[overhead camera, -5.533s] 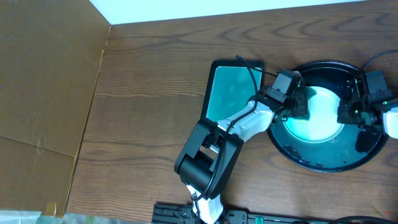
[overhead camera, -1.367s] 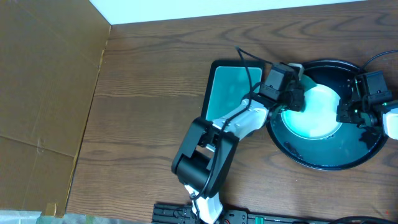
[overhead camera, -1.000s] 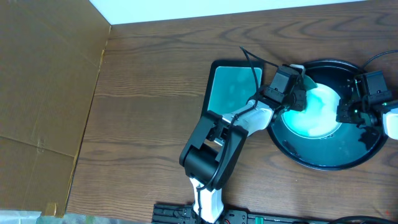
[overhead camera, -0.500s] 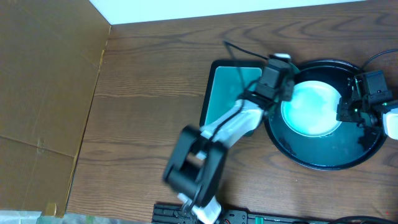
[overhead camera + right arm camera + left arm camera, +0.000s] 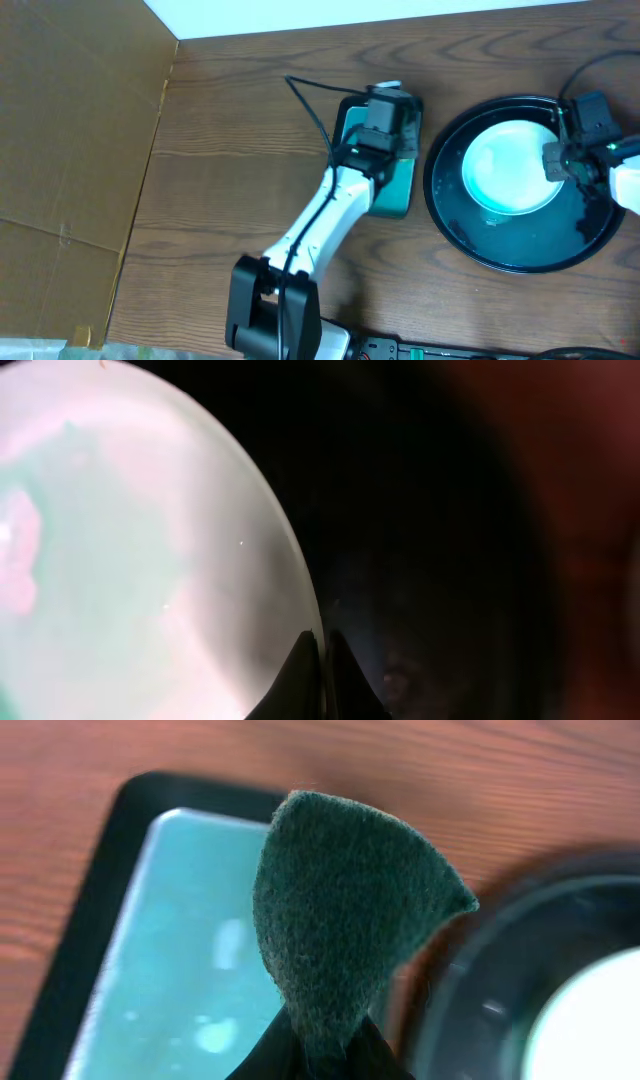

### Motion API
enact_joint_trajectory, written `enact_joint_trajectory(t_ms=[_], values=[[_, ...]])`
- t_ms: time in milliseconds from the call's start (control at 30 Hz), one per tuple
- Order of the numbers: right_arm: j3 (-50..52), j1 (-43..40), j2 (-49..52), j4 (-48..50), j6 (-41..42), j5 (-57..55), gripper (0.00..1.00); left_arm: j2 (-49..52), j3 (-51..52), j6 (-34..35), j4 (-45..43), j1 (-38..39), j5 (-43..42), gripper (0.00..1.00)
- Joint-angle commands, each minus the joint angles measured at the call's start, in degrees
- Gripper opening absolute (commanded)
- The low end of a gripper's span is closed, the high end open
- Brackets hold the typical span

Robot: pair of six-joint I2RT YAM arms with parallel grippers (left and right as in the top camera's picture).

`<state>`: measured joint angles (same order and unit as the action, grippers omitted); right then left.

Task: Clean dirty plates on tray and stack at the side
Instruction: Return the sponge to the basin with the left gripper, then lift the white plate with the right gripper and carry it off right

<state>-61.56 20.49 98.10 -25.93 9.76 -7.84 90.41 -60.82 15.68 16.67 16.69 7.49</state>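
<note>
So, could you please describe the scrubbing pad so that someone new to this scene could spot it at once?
On the wooden table, find the rectangular black-rimmed teal dish just left of the round black tray. The left end effector hangs over it, pinching the pad by one end. It is the only dark green, fuzzy, folded thing among glossy surfaces.

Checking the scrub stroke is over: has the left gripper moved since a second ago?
Yes. The left gripper, holding the green pad, has swung left off the round tray and now sits over the rectangular dish beside it.
</note>
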Motion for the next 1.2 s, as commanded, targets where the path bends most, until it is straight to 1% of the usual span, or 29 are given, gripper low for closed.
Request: enact_joint_trajectory(t_ms=[0, 133, 233, 300, 333, 367, 400, 433, 467, 533, 633, 700, 867, 933, 1000, 1033, 1067, 1100, 1167], values=[[-3.8, 3.7, -3.8, -0.9, -6.6, -15.3, 0.01, 4.1, 0.7, 2.7, 0.1, -3.3, 0.5, 0.07], [-5.2, 8.0, -6.2, -0.6, -14.4, -23.3, 0.01, 9.3, 0.7, 3.2, -1.0, -4.5, 0.5, 0.07], [-5.6, 11.7, -8.0, -0.1, -19.5, -33.4, 0.01, 12.9, 0.7, 3.8, -2.3, -5.0, 0.8, 0.07], [-5.6, 13.8, -8.9, 0.9, -22.6, -39.9, 0.01, 13.9, 0.7, 5.4, -2.8, -5.5, 0.8, 0.07], [-5.6, 15.8, -9.6, 2.0, -26.7, -44.5, 0.01, 13.7, 0.6, 6.7, -2.8, -6.1, 0.7, 0.07], [-5.6, 16.6, -9.8, 2.6, -28.8, -45.9, 0.01, 13.4, 0.5, 7.0, -2.8, -6.3, 0.7, 0.1], [-5.6, 17.9, -9.9, 3.7, -32.9, -47.5, 0.01, 12.9, 0.4, 6.9, -2.8, -6.7, 0.7, 0.27], [-5.6, 18.8, -9.9, 4.5, -35.9, -48.7, 0.01, 12.3, 0.4, 6.9, -2.8, -6.9, 0.7, 0.4], [-5.6, 19.4, -9.9, 5.1, -38.4, -49.4, 0.01, 11.8, 0.4, 6.9, -2.8, -7.1, 0.7, 0.48], [-5.6, 20.9, -9.9, 7.0, -44.2, -50.8, 0.01, 10.4, 0.4, 6.9, -2.6, -7.4, 0.7, 0.53], [-5.6, 22.5, -9.9, 12.3, -50.8, -53.5, 0.01, 7.5, 0.4, 6.9, -2.6, -7.5, 0.7, 0.67], [-5.6, 23.5, -9.9, 16.9, -55.6, -55.9, 0.01, 4.9, 0.4, 6.9, -2.4, -7.5, 0.7, 0.71], [-5.6, 25.2, -9.9, 27.3, -70.1, -60.9, 0.01, -0.6, 0.4, 6.9, -1.7, -7.8, 0.8, 0.72], [-5.6, 25.7, -9.9, 31.3, -74.2, -62.4, 0.01, -1.8, 0.4, 6.9, -1.7, -8.3, 0.8, 0.72], [-5.6, 26.2, -9.9, 33.2, -75.5, -63.6, 0.01, -2.1, 0.4, 6.9, -1.7, -8.8, 0.8, 0.73], [-5.6, 26.4, -9.9, 33.1, -75.4, -63.9, 0.01, -2.1, 0.4, 6.9, -1.6, -9.0, 0.8, 0.77], [-5.6, 26.8, -9.9, 32.2, -74.0, -63.9, 0.01, -2.1, 0.4, 6.9, -1.2, -9.1, 0.8, 0.78], [-5.6, 27.0, -9.9, 30.5, -71.8, -63.6, 0.01, -2.1, 0.4, 6.9, -0.7, -9.1, 0.7, 0.78], [-5.5, 27.4, -9.9, 23.3, -63.9, -60.6, 0.01, -2.1, 0.4, 6.9, 0.1, -9.1, 0.7, 0.79]])
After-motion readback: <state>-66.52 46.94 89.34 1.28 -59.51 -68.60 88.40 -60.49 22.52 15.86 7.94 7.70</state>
